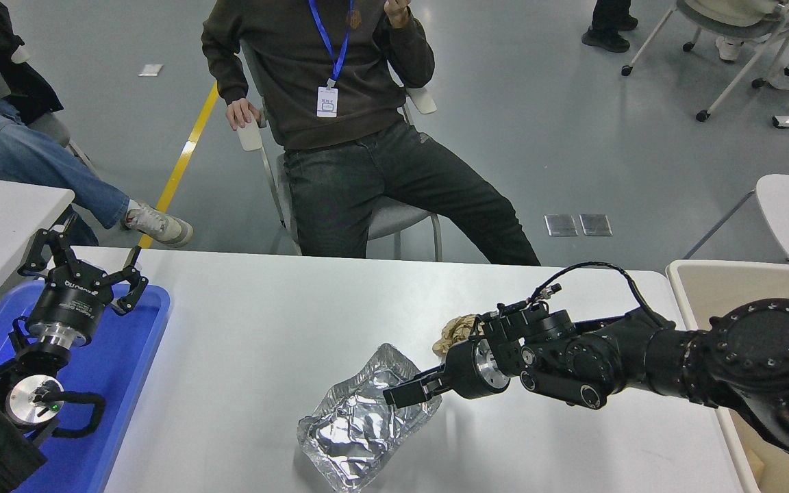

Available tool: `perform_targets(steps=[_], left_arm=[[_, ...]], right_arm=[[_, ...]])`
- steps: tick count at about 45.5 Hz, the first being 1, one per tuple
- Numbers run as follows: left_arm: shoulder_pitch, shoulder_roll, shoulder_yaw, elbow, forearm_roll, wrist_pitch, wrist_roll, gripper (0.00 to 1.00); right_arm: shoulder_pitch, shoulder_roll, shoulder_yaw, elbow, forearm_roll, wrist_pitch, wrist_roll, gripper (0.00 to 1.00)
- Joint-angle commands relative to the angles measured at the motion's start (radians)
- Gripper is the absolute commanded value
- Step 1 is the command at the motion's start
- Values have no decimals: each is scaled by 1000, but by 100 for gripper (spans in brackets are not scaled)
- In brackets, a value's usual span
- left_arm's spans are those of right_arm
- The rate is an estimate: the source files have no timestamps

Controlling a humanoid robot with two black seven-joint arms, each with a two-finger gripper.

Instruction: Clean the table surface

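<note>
Right gripper (394,396) over crumpled foil tray (360,428) on table surface (264,329); finger spread indiscernible, grasp unclear

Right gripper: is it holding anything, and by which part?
Cannot be told: the right gripper is over the foil tray's far rim; a hold isn't visible.

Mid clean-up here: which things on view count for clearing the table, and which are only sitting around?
Part of the job:
- table surface
- crumpled foil tray
- beige wad
- right gripper, over the foil tray
- beige bin

Just there:
- blue tray
- left gripper, parked above it
- seated person
</note>
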Motion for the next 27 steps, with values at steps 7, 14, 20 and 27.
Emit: perform_targets(steps=[7, 14, 20, 27], left_arm=[[0, 0, 0, -1, 0, 0, 0, 100], [0, 0, 0, -1, 0, 0, 0, 100], [0, 0, 0, -1, 0, 0, 1, 100], [0, 0, 0, -1, 0, 0, 0, 100]], right_arm=[[-19, 0, -83, -9, -50, -87, 0, 57], [-35, 0, -104, -31, -68, -95, 0, 27], [-31, 0, -107, -38, -70, -93, 1, 4], [-31, 0, -120, -61, -68, -92, 1, 0]])
